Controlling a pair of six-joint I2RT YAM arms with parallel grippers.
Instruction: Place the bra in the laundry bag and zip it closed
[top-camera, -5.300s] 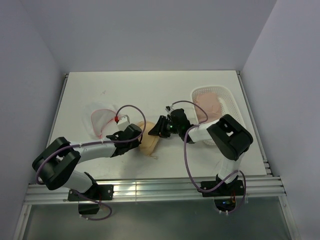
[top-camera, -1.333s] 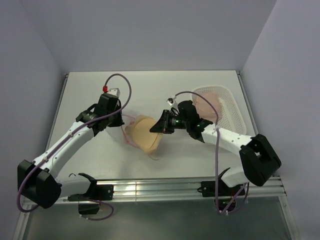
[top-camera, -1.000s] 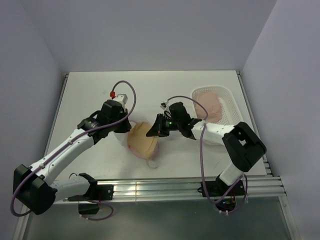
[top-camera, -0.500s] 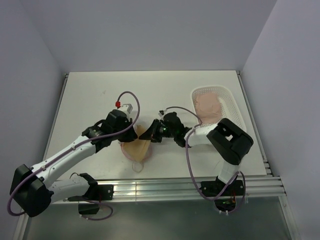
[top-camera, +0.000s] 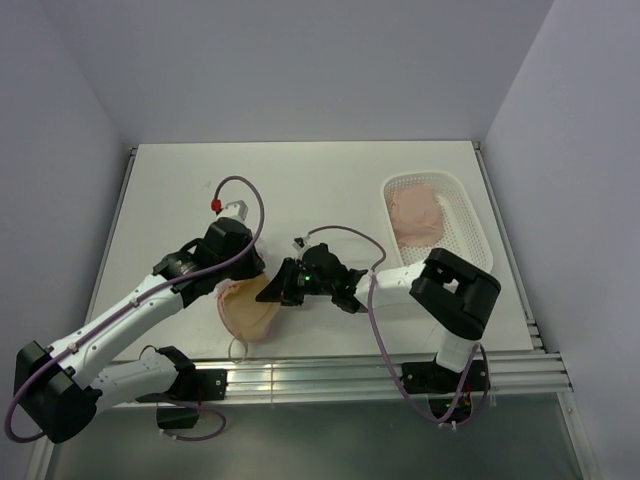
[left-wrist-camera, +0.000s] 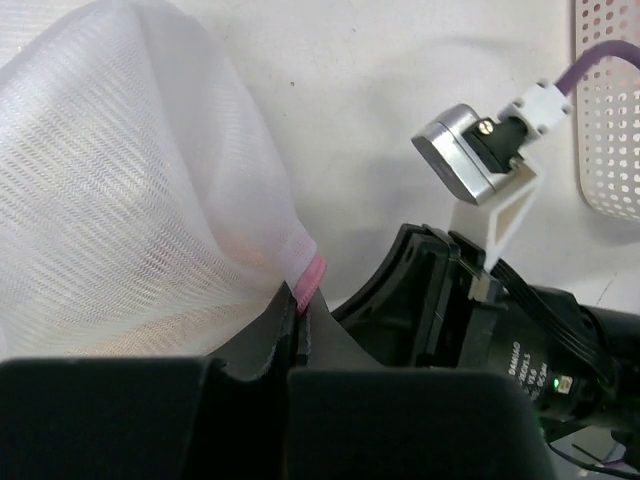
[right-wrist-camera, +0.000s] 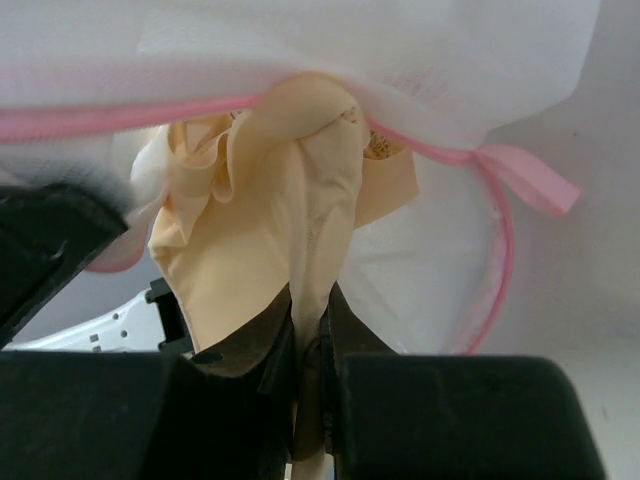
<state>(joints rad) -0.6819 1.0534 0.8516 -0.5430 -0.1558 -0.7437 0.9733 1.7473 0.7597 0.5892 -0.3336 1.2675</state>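
The peach-tan bra (top-camera: 252, 312) lies bunched inside the mouth of the white mesh laundry bag (top-camera: 228, 296), near the table's front edge, left of centre. My left gripper (top-camera: 243, 277) is shut on the bag's pink zipper rim (left-wrist-camera: 309, 274), and the mesh (left-wrist-camera: 130, 200) billows up to its left. My right gripper (top-camera: 281, 291) is shut on a fold of the bra (right-wrist-camera: 270, 230). It holds the cloth in the bag's opening, where the pink rim (right-wrist-camera: 500, 262) loops around the fabric. The two grippers sit close together.
A white perforated basket (top-camera: 470, 214) stands at the right of the table with a pale pink garment (top-camera: 415, 214) in it. Its corner shows in the left wrist view as well, basket (left-wrist-camera: 612, 110). A thin strap loop (top-camera: 238, 349) hangs near the table's front edge.
The right gripper, with the bra, has moved left and toward the table's near edge. The right arm has stretched further left, and only the left grip is unchanged.
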